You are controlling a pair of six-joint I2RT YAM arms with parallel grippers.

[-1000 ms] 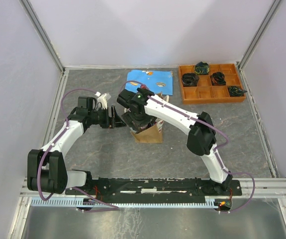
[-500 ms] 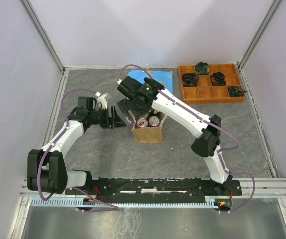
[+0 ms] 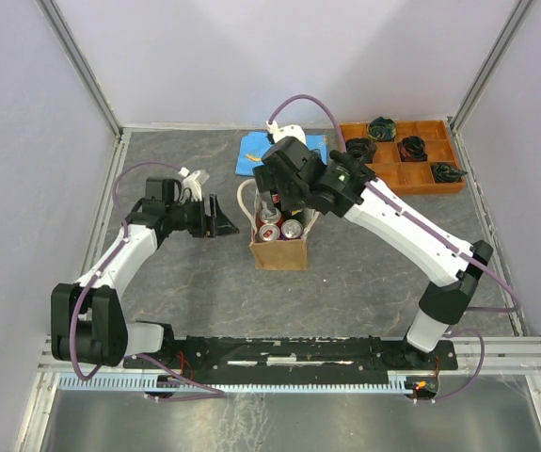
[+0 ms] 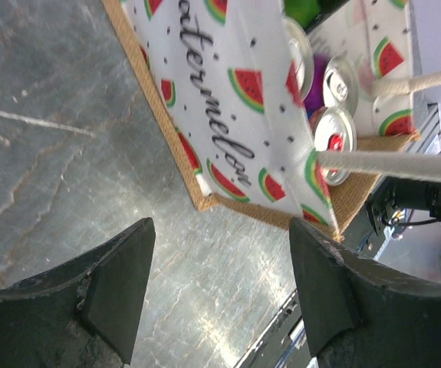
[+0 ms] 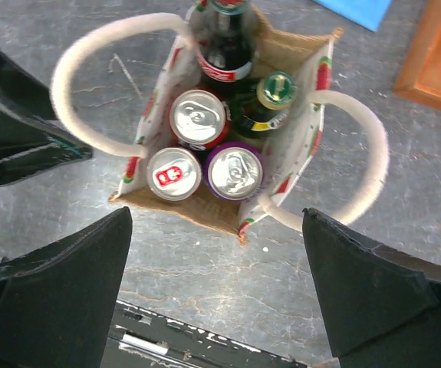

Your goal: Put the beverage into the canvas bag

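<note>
The tan canvas bag [image 3: 279, 250] stands upright mid-table, with watermelon prints on its side [image 4: 228, 100] and cream looped handles [image 5: 90, 54]. Inside it stand three cans, a red-tab can [image 5: 174, 173], a purple can [image 5: 234, 170] and a red can [image 5: 199, 116], plus a green-capped bottle [image 5: 274, 90] and a cola bottle [image 5: 224, 46]. My right gripper [image 3: 273, 192] hangs above the bag, open and empty [image 5: 217, 213]. My left gripper [image 3: 221, 218] is open and empty just left of the bag [image 4: 220, 225], apart from it.
An orange compartment tray [image 3: 402, 179] with dark coiled items sits at the back right. A blue patterned cloth [image 3: 254, 151] lies behind the bag, partly hidden by my right arm. The black rail [image 3: 279, 353] runs along the near edge.
My right gripper has lifted up and back out of the bag's mouth, open, and the drinks inside now show. The left arm has barely moved.
</note>
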